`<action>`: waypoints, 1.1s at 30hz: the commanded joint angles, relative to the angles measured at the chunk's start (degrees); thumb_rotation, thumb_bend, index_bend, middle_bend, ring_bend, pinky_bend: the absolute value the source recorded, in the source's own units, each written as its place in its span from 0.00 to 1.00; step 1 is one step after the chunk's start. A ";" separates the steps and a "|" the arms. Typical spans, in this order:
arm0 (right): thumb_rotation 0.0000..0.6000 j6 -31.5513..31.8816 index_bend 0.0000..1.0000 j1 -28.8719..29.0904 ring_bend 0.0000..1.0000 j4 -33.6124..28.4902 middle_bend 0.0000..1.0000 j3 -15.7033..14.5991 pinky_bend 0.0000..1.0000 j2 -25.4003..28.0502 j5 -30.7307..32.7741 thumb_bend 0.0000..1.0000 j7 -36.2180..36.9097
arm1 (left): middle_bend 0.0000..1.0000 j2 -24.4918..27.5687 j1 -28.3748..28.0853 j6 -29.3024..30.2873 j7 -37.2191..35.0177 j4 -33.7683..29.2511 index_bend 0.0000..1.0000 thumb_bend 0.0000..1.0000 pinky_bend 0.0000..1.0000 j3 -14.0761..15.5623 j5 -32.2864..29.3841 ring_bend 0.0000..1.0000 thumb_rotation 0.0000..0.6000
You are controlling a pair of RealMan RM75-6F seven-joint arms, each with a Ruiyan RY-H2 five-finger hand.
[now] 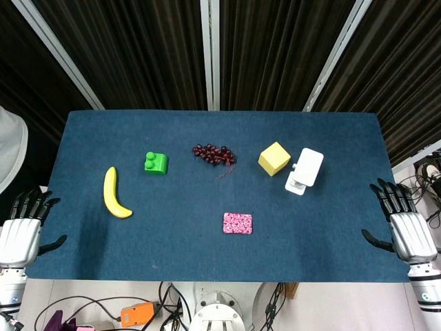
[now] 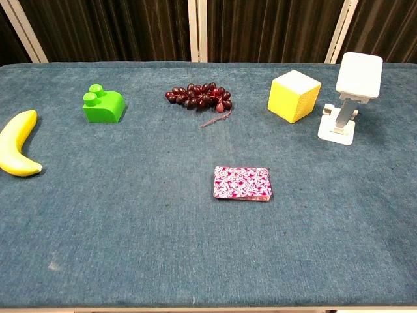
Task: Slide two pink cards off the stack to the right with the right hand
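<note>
Chest view: banana [image 2: 17, 152] clipped by the left edge. Card count in pink stack [image 2: 242, 182] too small to tell. Both hands out of that frame.

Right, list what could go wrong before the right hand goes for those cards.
1. The card stack is squared and thin, so the fingers may push more than two cards, or the whole stack, along the cloth.
2. The right hand sits open at the table's right edge, well away from the stack; a low sweep in could knock the stack first.
3. The stand and cube lie beyond the stack to the right; a high reach might clip them.
</note>
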 commanded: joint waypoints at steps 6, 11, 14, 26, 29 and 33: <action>1.00 -2.25 0.07 1.57 0.01 -2.23 0.06 -0.85 0.05 -0.37 -2.40 0.36 -0.98 | 0.12 -0.18 -0.07 0.03 -0.29 0.44 0.21 0.07 0.00 -0.04 0.09 0.02 1.00; 1.00 -9.05 0.07 5.84 0.01 -6.99 0.05 -2.16 0.09 -2.14 -6.24 0.36 -4.57 | 0.12 -0.48 0.06 0.48 -0.75 0.82 0.21 0.07 0.00 0.10 0.55 0.02 1.00; 1.00 -14.61 0.07 8.90 0.01 -10.23 0.06 -1.93 0.10 -5.10 -5.75 0.36 -10.04 | 0.12 -0.72 0.13 0.80 -1.07 0.98 0.21 0.07 0.00 0.17 0.91 0.02 1.00; 1.00 -24.46 0.19 16.22 0.01 -8.00 0.05 3.69 0.11 -27.76 15.57 0.38 -35.65 | 0.12 -1.37 0.72 1.39 -2.65 2.98 0.21 0.07 0.00 0.66 1.34 0.02 1.00; 1.00 -25.64 0.20 18.04 0.01 -5.67 0.06 4.20 0.11 -31.80 21.03 0.38 -39.52 | 0.12 -1.55 0.61 1.18 -2.94 3.37 0.21 0.07 0.00 0.63 1.30 0.02 1.00; 1.00 -25.58 0.22 19.89 0.01 -3.58 0.06 4.49 0.11 -35.74 25.91 0.37 -43.23 | 0.12 -1.66 0.50 0.90 -3.29 3.89 0.21 0.07 0.00 0.60 1.19 0.02 1.00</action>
